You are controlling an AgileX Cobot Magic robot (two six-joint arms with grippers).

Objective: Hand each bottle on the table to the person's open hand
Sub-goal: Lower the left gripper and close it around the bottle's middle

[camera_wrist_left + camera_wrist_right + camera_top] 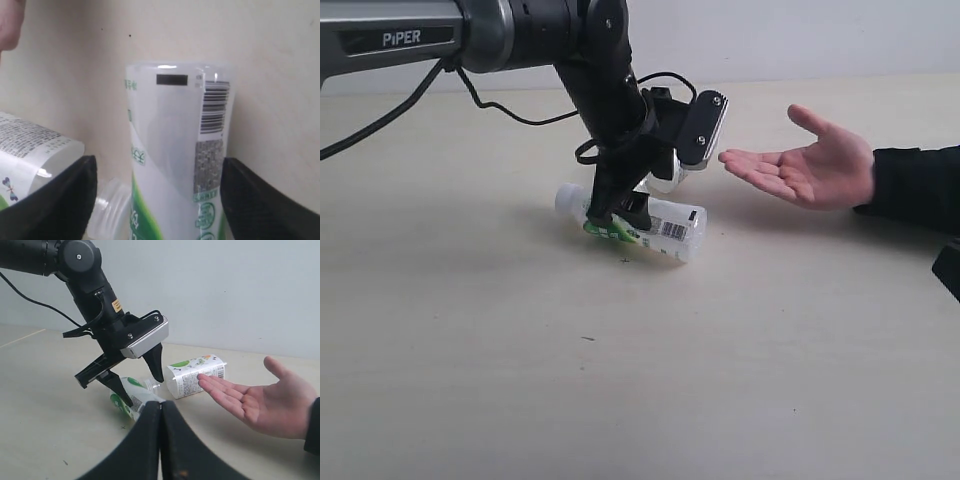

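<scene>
A white-and-green bottle point(665, 228) point(177, 150) point(131, 399) lies on its side on the beige table point(470, 380). My left gripper point(620, 215) point(157, 200) point(143, 390) is lowered over it, open, with one black finger on each side of its body. A second white-and-green bottle point(195, 374) point(30, 150) lies just behind, mostly hidden by the gripper in the exterior view. The person's open hand point(810, 165) point(260, 402) is held palm up to the right of the bottles. My right gripper point(161, 415) is shut and empty, well back from them. The yellow and cola bottles are out of view.
The left arm point(590, 60) and its cable point(520, 115) cross above the table from the upper left. The person's black sleeve point(920, 185) lies at the right edge. A dark part of the right arm point(950, 272) shows below it.
</scene>
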